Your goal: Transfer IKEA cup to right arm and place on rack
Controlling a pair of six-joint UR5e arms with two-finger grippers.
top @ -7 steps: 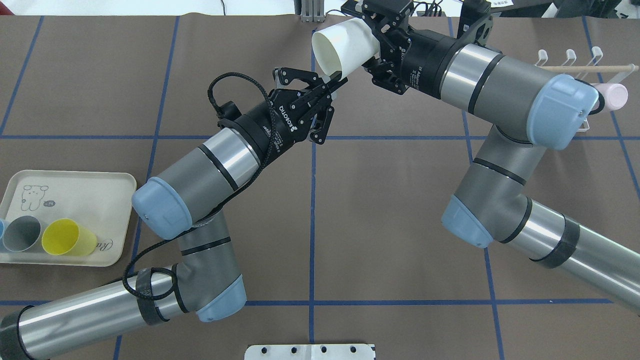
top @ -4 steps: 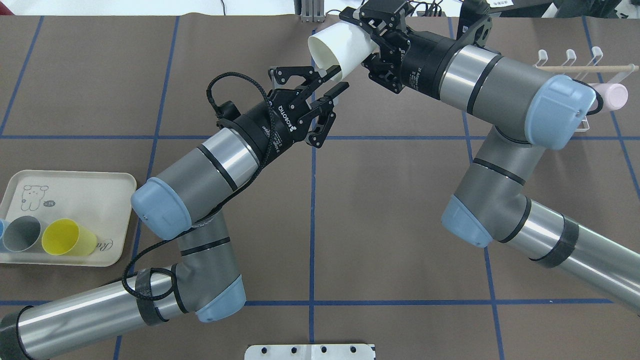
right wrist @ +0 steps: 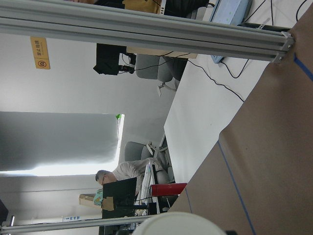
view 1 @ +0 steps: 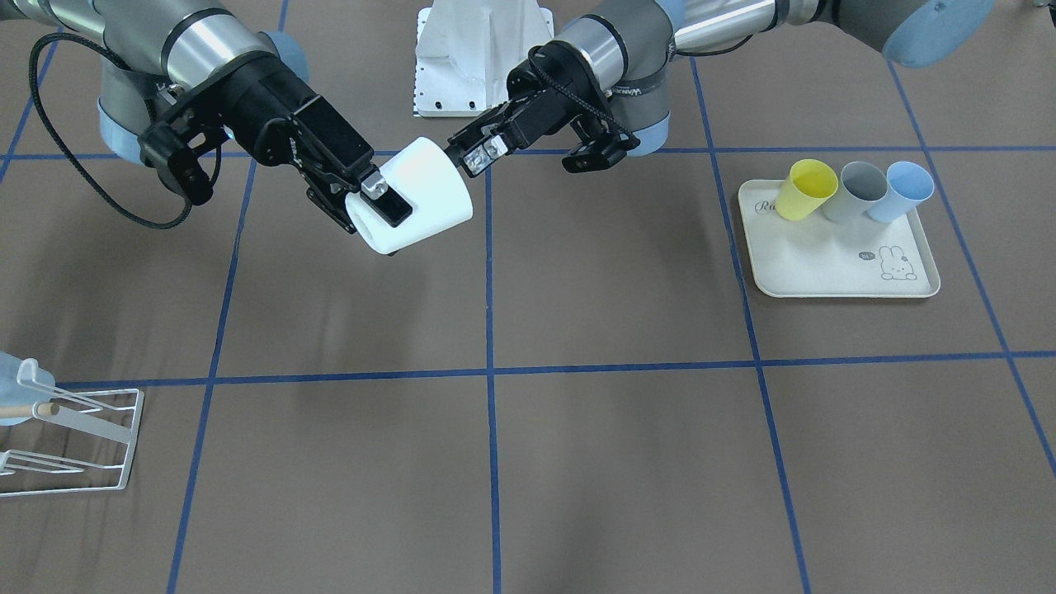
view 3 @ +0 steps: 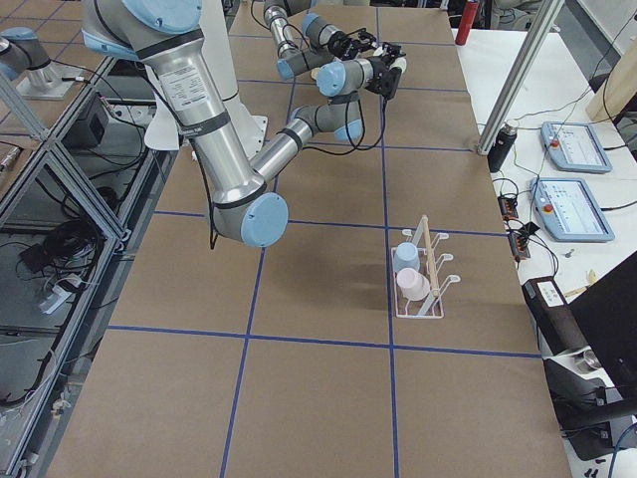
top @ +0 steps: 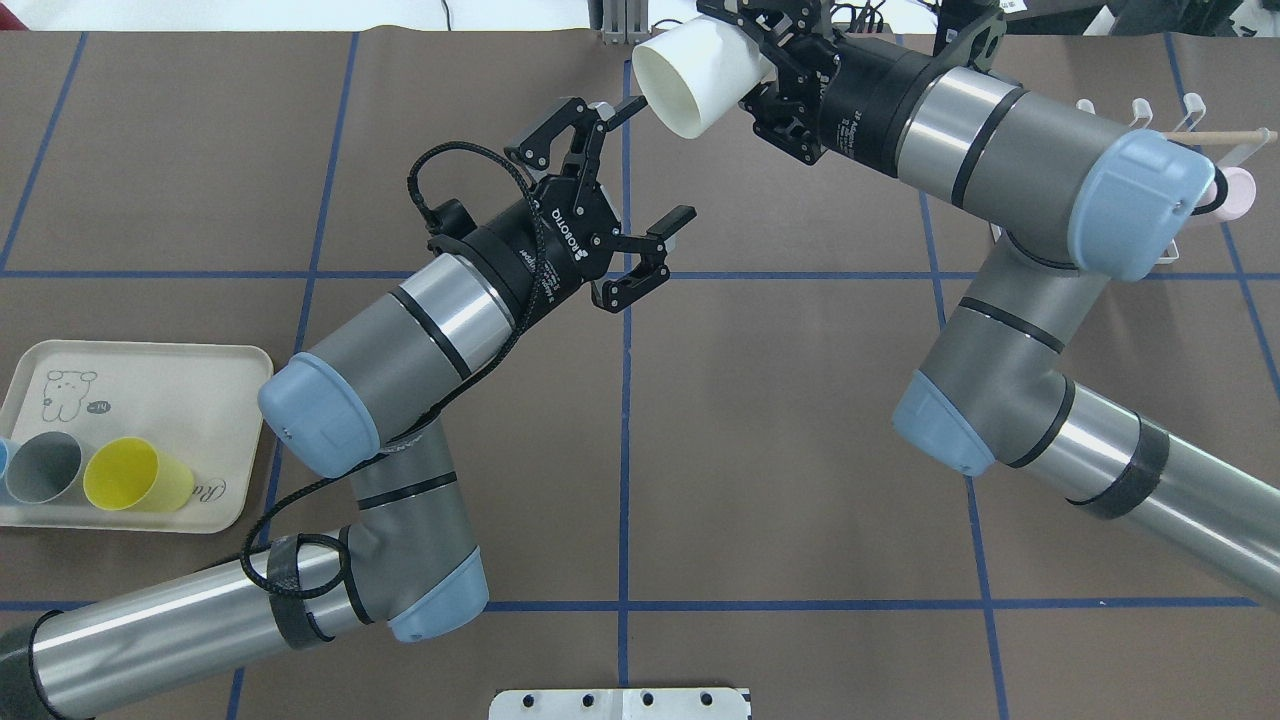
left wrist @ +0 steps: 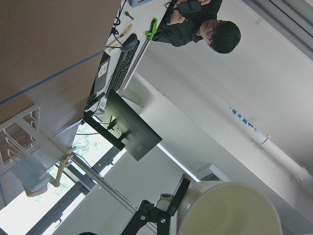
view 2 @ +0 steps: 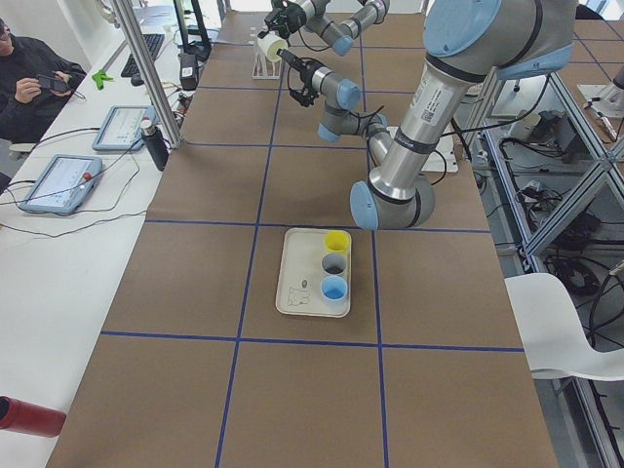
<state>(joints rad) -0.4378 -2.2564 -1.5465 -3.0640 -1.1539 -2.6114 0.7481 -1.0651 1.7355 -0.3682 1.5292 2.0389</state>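
Your right gripper [top: 762, 58] pinches the white cup [top: 695, 75] by its base and holds it on its side above the table. The cup's mouth faces the left gripper [top: 658, 158], whose fingers are spread wide just beside the rim. The rack [view 3: 423, 274] stands well apart from the cup and carries a pink cup [view 3: 411, 286] and a blue cup [view 3: 405, 256]. The tray [top: 230, 365] lies well apart from the white cup, on the opposite side.

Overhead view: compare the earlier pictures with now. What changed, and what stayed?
The left gripper let go of the white cup, opened wide and drew back. The right gripper, shut on the cup, carried it slightly toward the far edge. The tray and rack stayed put.
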